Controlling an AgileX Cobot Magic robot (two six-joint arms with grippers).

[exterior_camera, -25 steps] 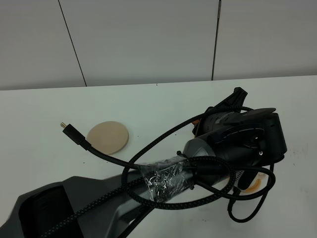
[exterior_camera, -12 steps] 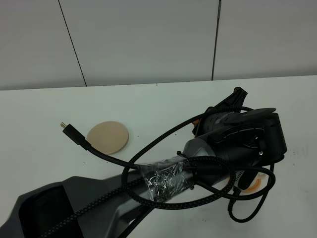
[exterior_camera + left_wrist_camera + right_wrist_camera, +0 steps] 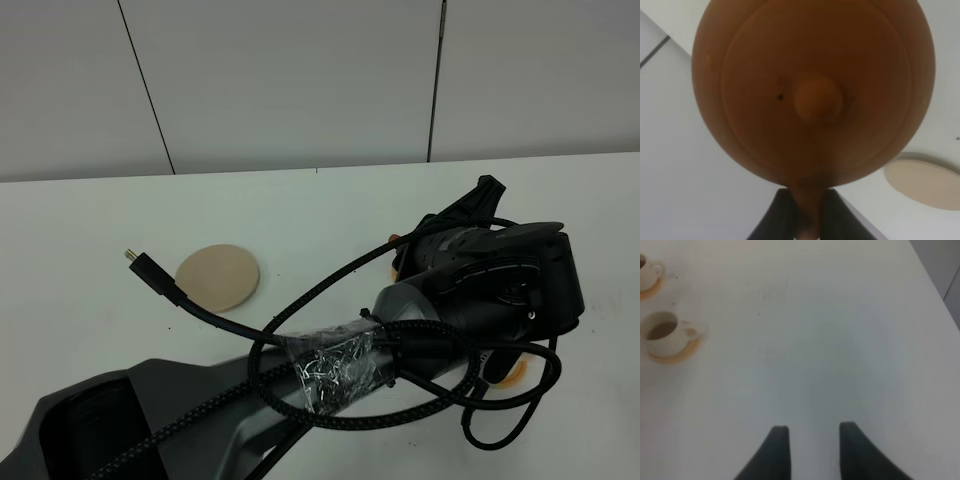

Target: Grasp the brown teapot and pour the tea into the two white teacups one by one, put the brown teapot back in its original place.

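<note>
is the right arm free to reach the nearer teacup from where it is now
Probably yes. The right gripper is open and empty, and only bare table lies between it and the teacup on its orange coaster. Nothing stands in the path.

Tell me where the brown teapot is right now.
The brown teapot is off its beige saucer, held by its handle in the left gripper; it fills the left wrist view, with that saucer on the table beyond it.
</note>
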